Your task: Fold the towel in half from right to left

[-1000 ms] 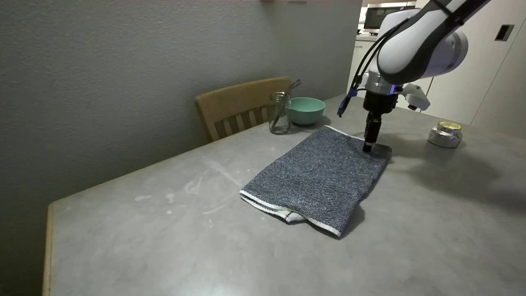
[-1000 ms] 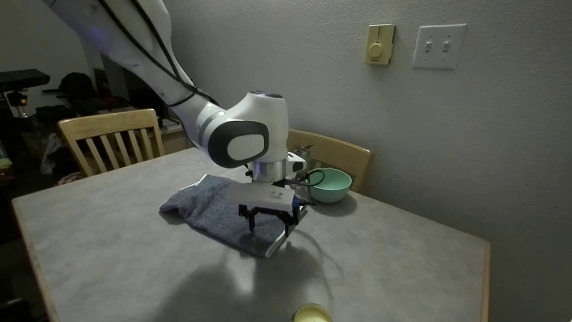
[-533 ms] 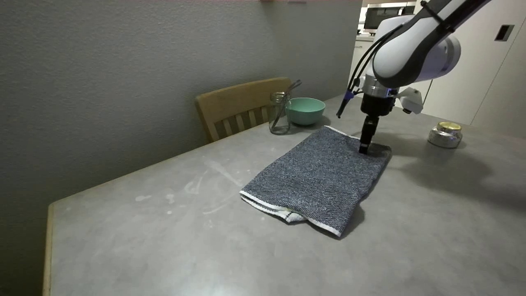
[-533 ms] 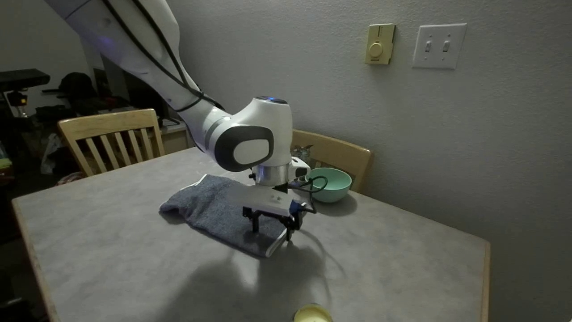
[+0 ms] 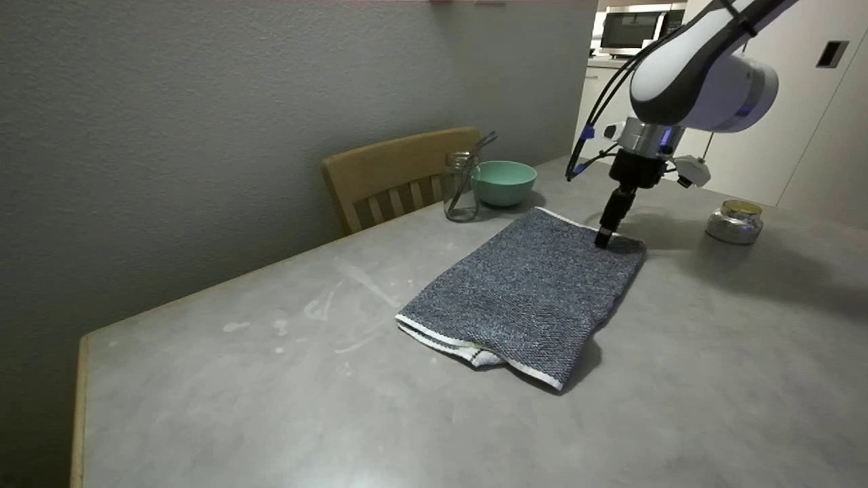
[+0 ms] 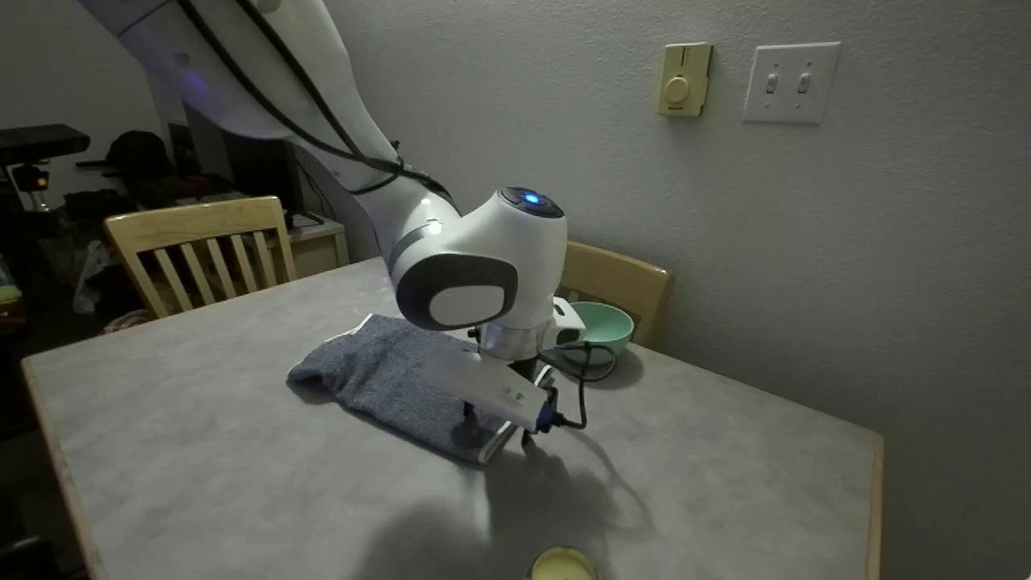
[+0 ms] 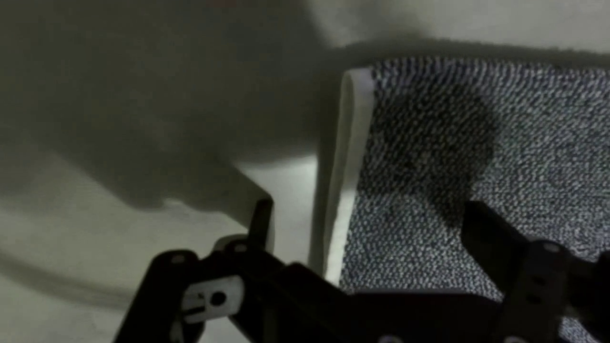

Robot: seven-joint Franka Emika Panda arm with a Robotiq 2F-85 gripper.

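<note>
The towel [image 5: 522, 291] lies folded on the table in both exterior views, dark blue-grey with a white hem. A striped underside shows at its near fold in that view. It also shows with its hem to the left in the wrist view [image 7: 538, 143] and partly behind the arm in an exterior view [image 6: 387, 383]. My gripper [image 7: 370, 207] is open and empty over the towel's end by the hem. One finger is outside the hem over bare table, the other over the cloth. The gripper also shows tilted in both exterior views [image 5: 602, 240] [image 6: 497, 424]. Whether the fingertips touch is unclear.
A green bowl [image 5: 503, 184] and a glass jar with utensils [image 5: 461, 196] stand at the wall-side table edge beyond the towel. A silver jar with yellow top [image 5: 734, 222] stands beyond the gripper. A wooden chair [image 5: 400, 163] is against the table.
The gripper has tilted and turned, and the wrist has shifted slightly rightward in both exterior views. Its fingers stay near the same towel end. The towel has not moved.
</note>
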